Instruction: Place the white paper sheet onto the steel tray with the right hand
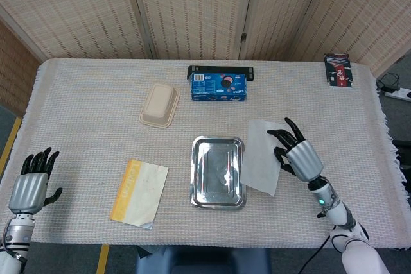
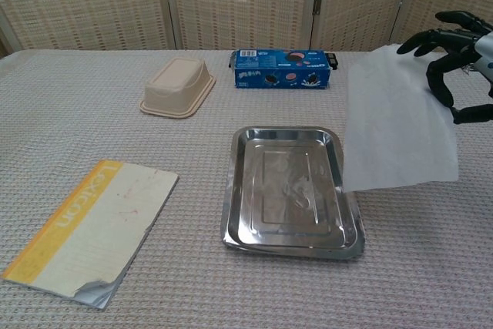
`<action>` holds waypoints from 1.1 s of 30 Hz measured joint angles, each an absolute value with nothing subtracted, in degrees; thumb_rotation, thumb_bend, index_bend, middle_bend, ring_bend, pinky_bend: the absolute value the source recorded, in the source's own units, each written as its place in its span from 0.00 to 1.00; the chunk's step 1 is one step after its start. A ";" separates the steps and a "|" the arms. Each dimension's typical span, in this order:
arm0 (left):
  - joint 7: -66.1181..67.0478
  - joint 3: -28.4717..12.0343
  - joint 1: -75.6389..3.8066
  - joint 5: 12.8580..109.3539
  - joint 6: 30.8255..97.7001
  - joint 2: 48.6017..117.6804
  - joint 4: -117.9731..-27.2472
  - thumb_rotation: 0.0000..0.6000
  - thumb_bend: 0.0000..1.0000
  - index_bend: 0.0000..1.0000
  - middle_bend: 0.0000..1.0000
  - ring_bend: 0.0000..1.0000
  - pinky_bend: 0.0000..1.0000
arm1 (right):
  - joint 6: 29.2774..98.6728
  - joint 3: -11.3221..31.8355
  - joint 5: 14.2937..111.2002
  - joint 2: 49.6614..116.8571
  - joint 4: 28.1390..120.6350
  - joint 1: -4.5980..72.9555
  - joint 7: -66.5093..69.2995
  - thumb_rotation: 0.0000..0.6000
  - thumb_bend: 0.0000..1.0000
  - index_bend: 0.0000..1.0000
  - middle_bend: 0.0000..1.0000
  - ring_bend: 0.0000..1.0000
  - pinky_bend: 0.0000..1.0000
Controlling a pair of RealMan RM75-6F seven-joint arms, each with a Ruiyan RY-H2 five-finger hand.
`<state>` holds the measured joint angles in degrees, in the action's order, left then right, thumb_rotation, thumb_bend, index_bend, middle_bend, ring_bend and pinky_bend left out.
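Observation:
My right hand (image 1: pixel 297 154) (image 2: pixel 454 59) holds the white paper sheet (image 1: pixel 260 155) (image 2: pixel 394 119) by its right edge, lifted off the table and hanging tilted. The sheet's lower left corner overlaps the right rim of the steel tray (image 1: pixel 218 171) (image 2: pixel 291 190), which lies flat and bare inside at the table's middle. My left hand (image 1: pixel 29 184) rests at the near left corner with fingers spread, holding nothing; only the head view shows it.
A yellow-edged notebook (image 1: pixel 139 193) (image 2: pixel 90 229) lies left of the tray. A beige container (image 1: pixel 159 104) (image 2: pixel 178 86) and a blue cookie box (image 1: pixel 218 87) (image 2: pixel 283 69) sit behind it. A dark packet (image 1: pixel 338 69) lies at the far right corner.

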<state>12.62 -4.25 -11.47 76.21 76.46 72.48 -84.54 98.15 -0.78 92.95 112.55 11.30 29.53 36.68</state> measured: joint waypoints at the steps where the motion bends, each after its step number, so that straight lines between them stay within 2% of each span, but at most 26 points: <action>1: 12.57 -4.26 -11.47 76.26 76.50 72.47 -84.56 1.00 0.34 0.00 0.00 0.00 0.00 | 98.01 -0.74 92.97 112.57 11.51 29.81 37.03 1.00 0.63 0.75 0.27 0.27 0.00; 10: 12.26 -4.49 -11.48 75.89 76.36 72.35 -84.42 1.00 0.34 0.00 0.00 0.00 0.00 | 95.07 -2.50 94.74 114.03 12.23 30.94 40.27 1.00 0.63 0.75 0.27 0.27 0.00; 23: 12.19 -4.75 -11.70 74.49 75.11 72.54 -83.94 1.00 0.34 0.00 0.00 0.00 0.00 | 84.64 -6.53 97.95 116.13 9.39 32.60 42.57 1.00 0.63 0.75 0.27 0.26 0.00; 33: 11.49 -5.08 -11.81 73.85 74.76 72.48 -84.06 1.00 0.34 0.00 0.00 0.00 0.00 | 81.90 -7.69 98.85 117.15 8.50 33.62 42.17 1.00 0.63 0.75 0.27 0.26 0.00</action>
